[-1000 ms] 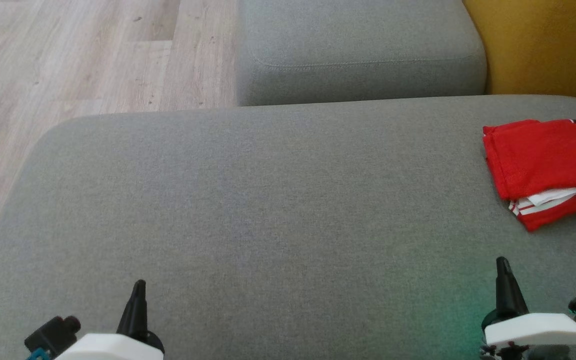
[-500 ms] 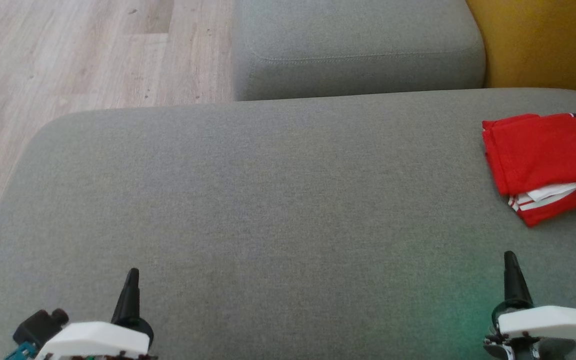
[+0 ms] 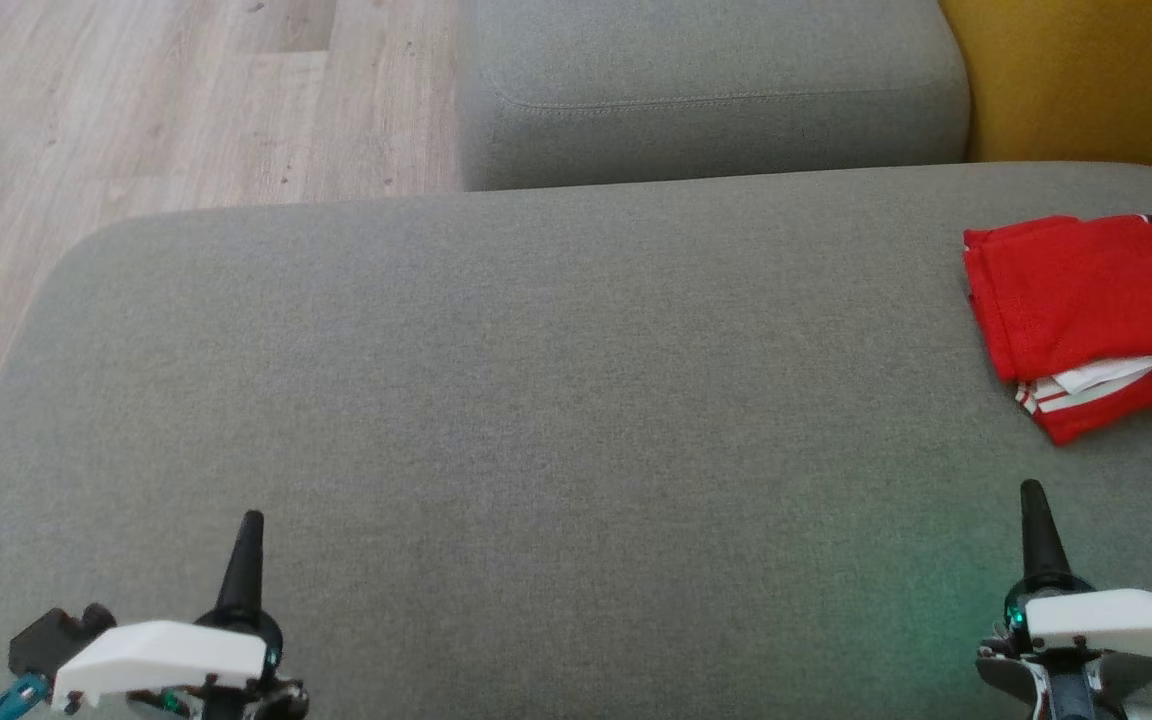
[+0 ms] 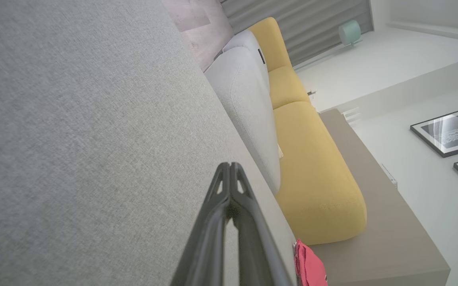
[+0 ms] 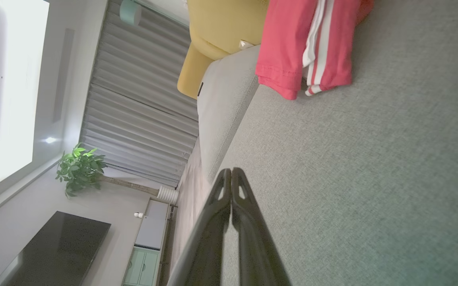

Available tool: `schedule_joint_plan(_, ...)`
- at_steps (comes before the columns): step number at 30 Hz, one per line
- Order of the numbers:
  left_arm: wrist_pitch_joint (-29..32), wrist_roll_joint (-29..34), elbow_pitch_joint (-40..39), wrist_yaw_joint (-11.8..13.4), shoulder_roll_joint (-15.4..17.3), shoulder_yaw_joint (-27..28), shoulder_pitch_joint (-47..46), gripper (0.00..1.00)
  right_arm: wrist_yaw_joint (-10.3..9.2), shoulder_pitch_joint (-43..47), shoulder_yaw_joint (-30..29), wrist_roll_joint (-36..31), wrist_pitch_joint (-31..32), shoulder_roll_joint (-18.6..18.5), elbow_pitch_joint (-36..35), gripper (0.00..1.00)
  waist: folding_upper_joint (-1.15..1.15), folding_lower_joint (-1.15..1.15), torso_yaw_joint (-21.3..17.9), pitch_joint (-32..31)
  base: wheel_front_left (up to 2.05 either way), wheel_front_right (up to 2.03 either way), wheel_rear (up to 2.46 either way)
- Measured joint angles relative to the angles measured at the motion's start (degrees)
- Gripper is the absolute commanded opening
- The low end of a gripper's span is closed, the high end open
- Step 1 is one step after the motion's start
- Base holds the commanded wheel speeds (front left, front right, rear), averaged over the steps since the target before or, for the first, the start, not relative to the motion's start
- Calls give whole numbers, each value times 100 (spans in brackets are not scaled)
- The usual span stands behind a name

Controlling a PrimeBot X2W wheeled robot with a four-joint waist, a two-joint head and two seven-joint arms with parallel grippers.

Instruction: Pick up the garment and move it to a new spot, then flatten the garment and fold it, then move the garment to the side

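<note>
While the folded red garment [image 3: 1086, 300] lies at the far right of the grey cushion [image 3: 536, 400], we hold our left pincer [image 3: 250, 525] and right pincer [image 3: 1033, 495] at its near side. Both have their fingers pressed together, empty. The right one is nearer the garment, but apart from it.

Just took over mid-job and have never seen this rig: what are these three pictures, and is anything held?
This is a two-armed robot. The head view looks down from its head at a grey sofa cushion. The left pincer is at lower left and the right pincer at lower right. The other two pictures come from a camera on each wrist, looking along that arm's pincer. A loosely folded red garment with white stripes lies on the cushion's right side. Both pincers are shut and hold nothing.
</note>
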Motion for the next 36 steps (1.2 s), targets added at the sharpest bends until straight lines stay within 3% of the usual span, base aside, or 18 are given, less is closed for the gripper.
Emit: schedule_joint_plan(36,581,-2349,156,-304,-7,480,-574,0,0,-444,-319,2241,550,0,-74,0,0,-1,-94,240,0,0,0)
